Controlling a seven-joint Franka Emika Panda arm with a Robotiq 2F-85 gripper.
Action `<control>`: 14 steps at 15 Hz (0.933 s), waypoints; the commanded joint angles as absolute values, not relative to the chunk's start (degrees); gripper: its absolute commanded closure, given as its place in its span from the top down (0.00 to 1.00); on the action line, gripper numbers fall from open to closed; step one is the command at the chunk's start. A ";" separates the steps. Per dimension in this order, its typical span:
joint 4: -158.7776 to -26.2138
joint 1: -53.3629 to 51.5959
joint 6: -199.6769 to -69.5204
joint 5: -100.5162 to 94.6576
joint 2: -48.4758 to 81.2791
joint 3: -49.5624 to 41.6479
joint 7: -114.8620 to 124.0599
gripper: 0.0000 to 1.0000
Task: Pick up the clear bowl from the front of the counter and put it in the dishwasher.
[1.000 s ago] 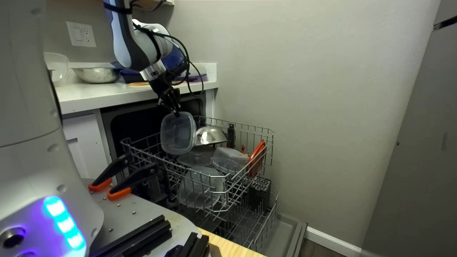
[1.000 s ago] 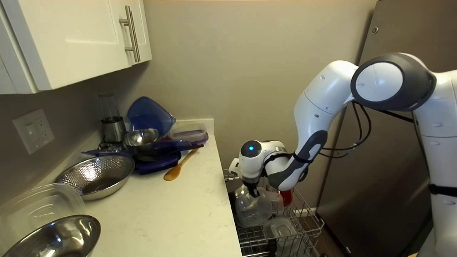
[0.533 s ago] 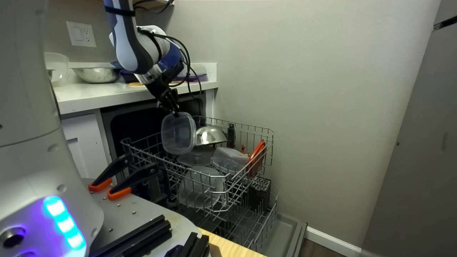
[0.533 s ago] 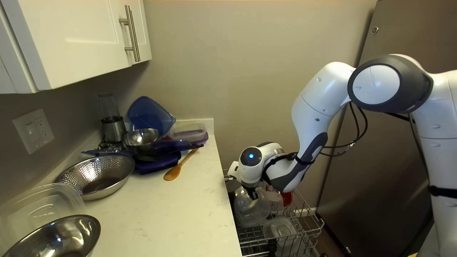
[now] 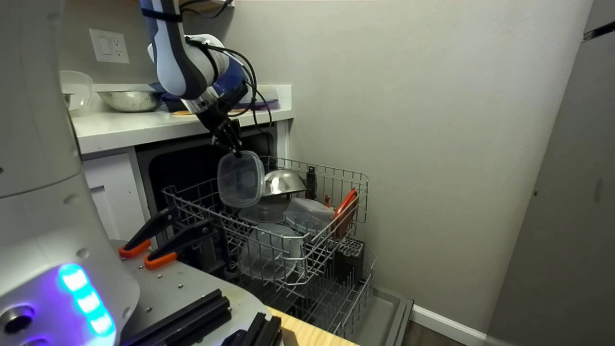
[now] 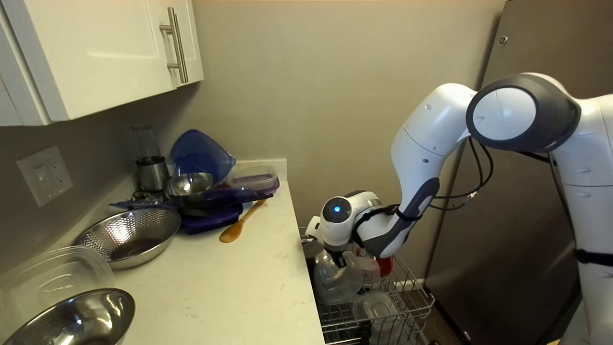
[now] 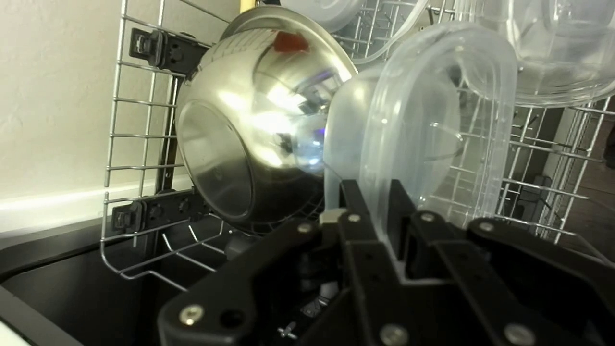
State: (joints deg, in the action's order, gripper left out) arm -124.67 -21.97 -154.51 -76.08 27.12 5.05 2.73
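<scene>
The clear bowl (image 7: pixel 432 91) is tipped up on its side, with its rim wall running between the fingertips of my gripper (image 7: pixel 371 197) in the wrist view. My jaws are closed on that rim. In an exterior view the clear bowl (image 5: pixel 239 181) hangs below the gripper (image 5: pixel 237 153), over the pulled-out upper rack. Another exterior view shows the clear bowl (image 6: pixel 336 285) just past the edge of the counter (image 6: pixel 249 287). Behind it lies the dark cavity of the dishwasher (image 5: pixel 185 166). Whether the bowl's lower edge touches the rack I cannot tell.
An upturned steel bowl (image 7: pixel 269 110) stands close beside the clear bowl. The rack also holds clear containers (image 5: pixel 307 215) and a red item (image 5: pixel 346 211). Wire rack sides (image 7: pixel 144 136) stand around them. A colander (image 6: pixel 131 235) and a wooden spoon (image 6: pixel 233 232) lie on the counter.
Over the last second my wrist has dipped a little and the held bowl has shifted slightly. In the last half second I see almost no motion.
</scene>
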 commanded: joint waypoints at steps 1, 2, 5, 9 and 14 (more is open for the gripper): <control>-124.67 -21.97 -154.51 -76.08 27.12 5.04 2.73 0.16; -124.67 -21.97 -154.51 -76.08 27.12 5.04 2.73 0.16; -124.63 -23.40 -154.93 -80.84 27.13 3.89 8.15 0.04; -124.89 -25.20 -153.03 -94.95 27.57 1.26 24.29 0.04; -125.78 -24.30 -153.52 -109.90 29.43 1.62 43.79 0.04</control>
